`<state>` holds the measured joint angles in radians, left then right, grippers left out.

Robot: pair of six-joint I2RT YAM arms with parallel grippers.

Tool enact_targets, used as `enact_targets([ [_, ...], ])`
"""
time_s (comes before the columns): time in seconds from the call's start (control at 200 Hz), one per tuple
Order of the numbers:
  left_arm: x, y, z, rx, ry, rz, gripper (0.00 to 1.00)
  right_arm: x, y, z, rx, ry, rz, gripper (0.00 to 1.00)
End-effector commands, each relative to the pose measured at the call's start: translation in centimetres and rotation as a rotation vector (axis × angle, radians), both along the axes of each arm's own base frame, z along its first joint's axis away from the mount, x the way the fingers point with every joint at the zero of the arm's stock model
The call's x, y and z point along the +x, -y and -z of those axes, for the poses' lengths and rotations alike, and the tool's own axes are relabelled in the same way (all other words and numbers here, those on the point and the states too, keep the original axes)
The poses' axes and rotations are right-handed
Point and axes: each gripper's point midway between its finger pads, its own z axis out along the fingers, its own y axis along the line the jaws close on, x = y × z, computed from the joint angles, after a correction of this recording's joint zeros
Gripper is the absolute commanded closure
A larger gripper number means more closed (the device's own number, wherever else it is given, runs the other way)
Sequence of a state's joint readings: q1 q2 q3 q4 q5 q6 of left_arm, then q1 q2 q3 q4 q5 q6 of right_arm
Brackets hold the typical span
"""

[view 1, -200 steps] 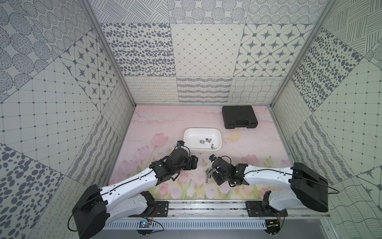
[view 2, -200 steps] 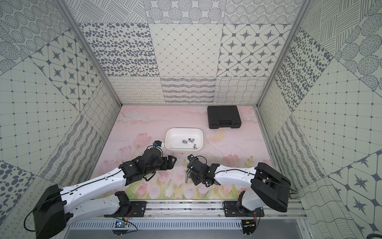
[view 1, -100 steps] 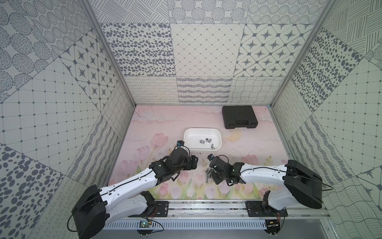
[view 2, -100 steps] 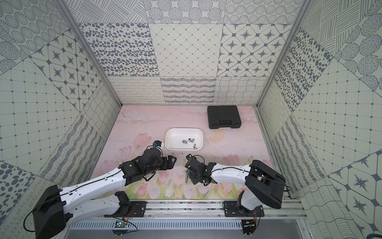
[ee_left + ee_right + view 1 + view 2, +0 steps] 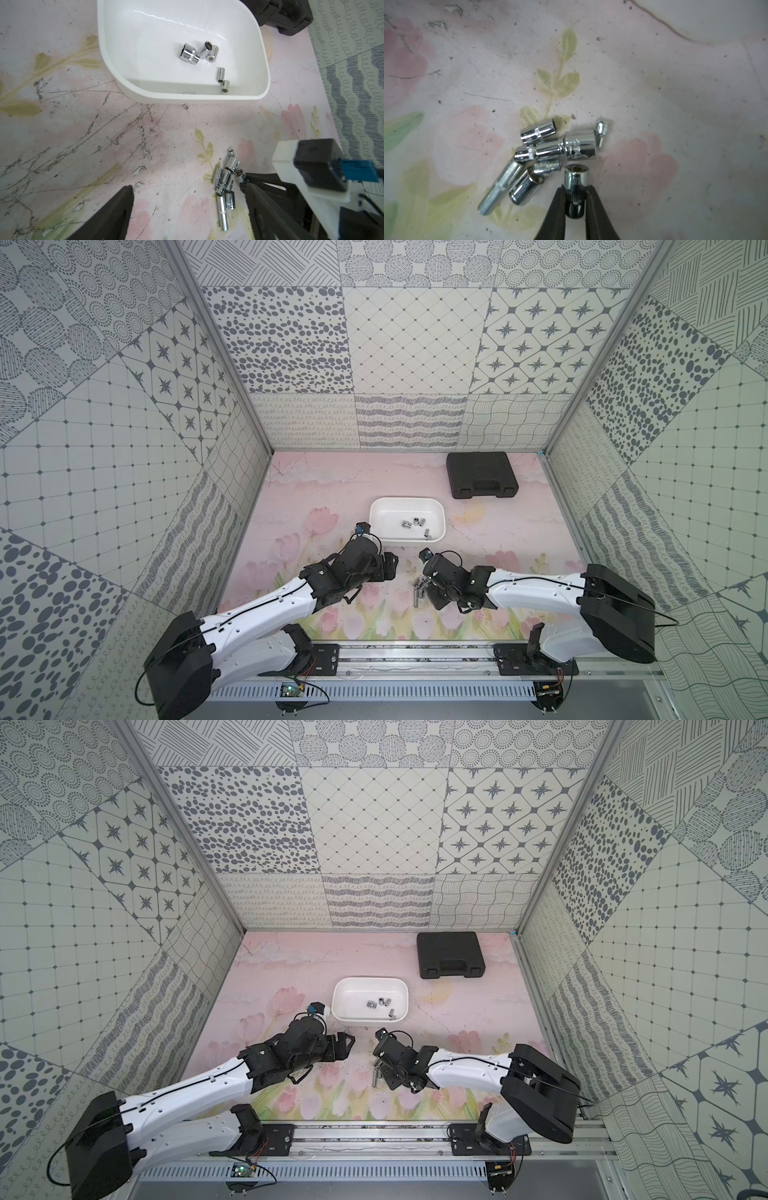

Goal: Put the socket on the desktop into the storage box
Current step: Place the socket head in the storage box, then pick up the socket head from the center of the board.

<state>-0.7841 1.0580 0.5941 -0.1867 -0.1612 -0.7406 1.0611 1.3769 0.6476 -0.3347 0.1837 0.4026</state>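
Storage box (image 5: 145, 62) holds five loose chrome sockets (image 5: 187, 54)

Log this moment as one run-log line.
right gripper: shut on socket | left gripper: open, empty | storage box: five sockets | desktop: loose pile

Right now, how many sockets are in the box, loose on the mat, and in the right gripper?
Sockets in the storage box: 5
Loose sockets on the mat: 7, if the pile hides none
Held socket in the right gripper: 1
Total: 13
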Motion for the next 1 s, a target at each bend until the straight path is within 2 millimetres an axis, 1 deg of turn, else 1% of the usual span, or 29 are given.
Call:
enact_targets([
  [0.0, 0.2, 0.0, -0.4, -0.007, 0.021, -0.008, 0.11, -0.1, 0.1, -2.6, 0.082, 0.056, -0.008, 0.87],
  [0.095, 0.2, -0.3, -0.6, -0.004, 0.033, -0.017, 0.11, 0.0, 0.0, -5.6, 0.181, 0.117, -0.008, 0.87],
  [0.18, 0.2, -0.4, -0.8, -0.013, 0.044, -0.021, 0.11, 0.9, -0.1, -8.8, 0.23, 0.191, 0.006, 0.88],
  [0.24, 0.2, -0.5, -0.9, -0.017, 0.048, -0.021, 0.11, 2.1, -0.2, -10.6, 0.22, 0.242, 0.031, 0.9],
  [0.305, 0.1, -0.5, -1.0, -0.019, 0.049, -0.021, 0.11, 3.9, -0.4, -11.8, 0.196, 0.275, 0.063, 0.92],
  [0.385, 0.2, -0.5, -0.9, -0.015, 0.049, -0.021, 0.11, 7.0, -0.7, -12.1, 0.188, 0.257, 0.125, 0.92],
  [0.49, 0.2, -0.4, -0.7, -0.008, 0.043, -0.015, 0.11, 11.4, -1.8, -11.6, 0.187, 0.197, 0.186, 0.93],
  [0.57, 0.2, -0.3, -0.6, -0.009, 0.038, -0.013, 0.11, 14.3, -2.8, -10.5, 0.168, 0.161, 0.207, 0.88],
  [0.58, 0.2, -0.2, -0.6, -0.01, 0.039, -0.011, 0.11, 14.6, -2.7, -9.7, 0.153, 0.149, 0.212, 0.88],
  [0.585, 0.2, -0.2, -0.6, -0.009, 0.038, -0.01, 0.11, 14.8, -2.8, -9.8, 0.154, 0.15, 0.213, 0.88],
  [0.59, 0.2, -0.2, -0.6, -0.009, 0.037, -0.011, 0.11, 15.0, -3.0, -10.2, 0.162, 0.157, 0.214, 0.88],
  [0.595, 0.1, -0.2, -0.5, -0.009, 0.036, -0.01, 0.11, 15.1, -3.0, -9.5, 0.15, 0.145, 0.216, 0.88],
  [0.715, 0.1, 0.0, -0.5, -0.008, 0.026, -0.001, 0.11, 18.5, -3.8, -7.8, 0.124, 0.104, 0.251, 0.85],
  [0.77, 0.1, 0.1, -0.5, -0.009, 0.022, 0.004, 0.11, 19.4, -4.0, -7.5, 0.111, 0.097, 0.258, 0.83],
  [0.85, 0.0, 0.1, -0.6, -0.012, 0.021, 0.008, 0.11, 19.8, -4.3, -7.6, 0.119, 0.092, 0.256, 0.76],
  [0.88, 0.0, 0.2, -0.7, -0.019, 0.021, 0.009, 0.11, 19.7, -4.4, -7.9, 0.127, 0.09, 0.249, 0.72],
  [0.92, -0.1, 0.3, -0.7, -0.023, 0.019, 0.012, 0.11, 19.5, -4.4, -8.4, 0.135, 0.087, 0.243, 0.7],
  [0.96, -0.2, 0.4, -0.8, -0.028, 0.019, 0.016, 0.11, 19.0, -4.2, -9.2, 0.147, 0.09, 0.239, 0.68],
  [0.996, -0.2, 0.4, -0.8, -0.031, 0.018, 0.02, 0.11, 18.4, -4.0, -9.9, 0.161, 0.092, 0.23, 0.64],
])
